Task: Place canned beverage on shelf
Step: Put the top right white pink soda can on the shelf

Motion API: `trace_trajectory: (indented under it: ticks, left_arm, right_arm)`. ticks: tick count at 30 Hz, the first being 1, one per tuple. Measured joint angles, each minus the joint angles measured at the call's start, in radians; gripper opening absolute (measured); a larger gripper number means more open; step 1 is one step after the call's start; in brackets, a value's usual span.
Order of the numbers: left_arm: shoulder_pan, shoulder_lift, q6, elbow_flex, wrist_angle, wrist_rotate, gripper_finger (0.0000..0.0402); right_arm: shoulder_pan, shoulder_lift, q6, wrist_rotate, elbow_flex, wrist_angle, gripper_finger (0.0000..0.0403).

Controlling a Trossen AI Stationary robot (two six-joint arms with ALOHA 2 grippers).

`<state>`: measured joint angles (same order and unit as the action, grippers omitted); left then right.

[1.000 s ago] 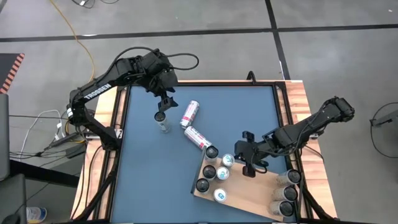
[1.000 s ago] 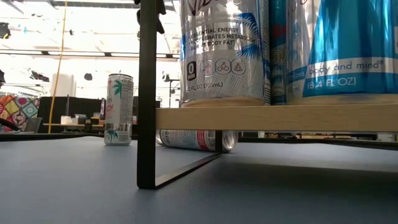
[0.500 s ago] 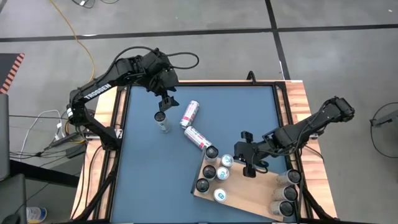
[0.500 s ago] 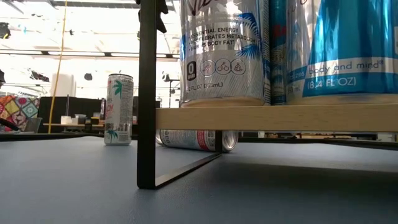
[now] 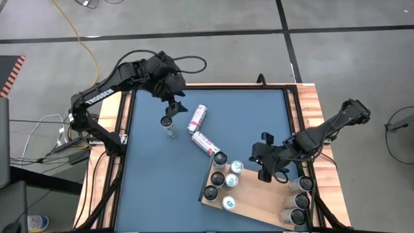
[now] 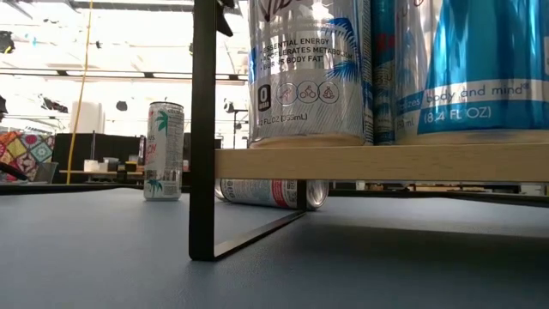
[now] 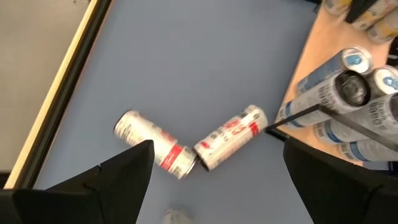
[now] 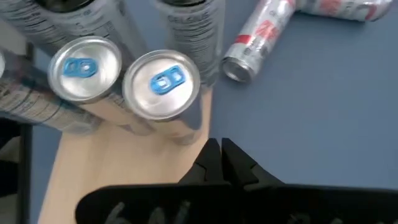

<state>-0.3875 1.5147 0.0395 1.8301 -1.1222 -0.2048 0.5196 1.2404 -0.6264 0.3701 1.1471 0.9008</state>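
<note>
The right gripper (image 5: pixel 270 169) has slid a little away from the cans on the shelf since a moment ago; the left arm and all the cans have stayed put.

The blue table (image 5: pixel 155 188) is the biggest thing, under both grippers. The shelf (image 5: pixel 259 202) is a wooden board, and the right gripper hangs over its top edge. That gripper is pinched shut with nothing in it. Right beside it stand six cans in a bunch (image 5: pixel 223 180) on the shelf corner. In the right wrist view two silver tops with blue tabs (image 8: pixel 163 83) show just past its fingers (image 8: pixel 217 163). More cans (image 5: pixel 297 202) stand at the shelf's other end.

The left gripper (image 5: pixel 172 107) has its fingers spread wide and holds nothing. One standing can (image 5: pixel 168 125) is right below it. Two cans lie on their sides (image 5: pixel 202 133) on the table between the two grippers.
</note>
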Motion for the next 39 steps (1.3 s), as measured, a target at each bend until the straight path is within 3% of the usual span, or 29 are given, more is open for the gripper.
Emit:
trace_trajectory:
  ticks: [7, 17, 24, 28, 33, 39]
  left_arm:
    - [0.019, 0.000, -0.057, 0.000, 0.006, 0.071, 0.0343]
    - [-0.083, 0.166, -0.125, 0.000, 0.049, 0.066, 0.0343]
    - [-0.124, 0.353, -0.202, 0.000, 0.077, 0.176, 0.0343]
    - [-0.142, 0.441, -0.202, -0.001, 0.088, 0.187, 0.0343]
    - [-0.139, 0.486, -0.212, -0.002, 0.120, 0.153, 0.0343]
    - [-0.107, 0.511, -0.248, -0.004, 0.205, 0.253, 0.0343]
  right_arm:
    - [-0.095, 0.000, 0.066, 0.167, 0.060, 0.050, 0.0000]
    - [-0.297, 0.000, 0.129, 0.151, 0.092, 0.091, 0.0015]
    - [-0.311, 0.000, 0.068, 0.121, 0.092, 0.098, 0.0079]
    - [-0.311, 0.001, 0.014, 0.109, 0.092, 0.107, 0.0103]
    - [-0.305, 0.002, -0.044, 0.077, 0.092, 0.126, 0.0118]
    - [-0.278, 0.008, -0.113, 0.077, 0.089, 0.144, 0.0121]
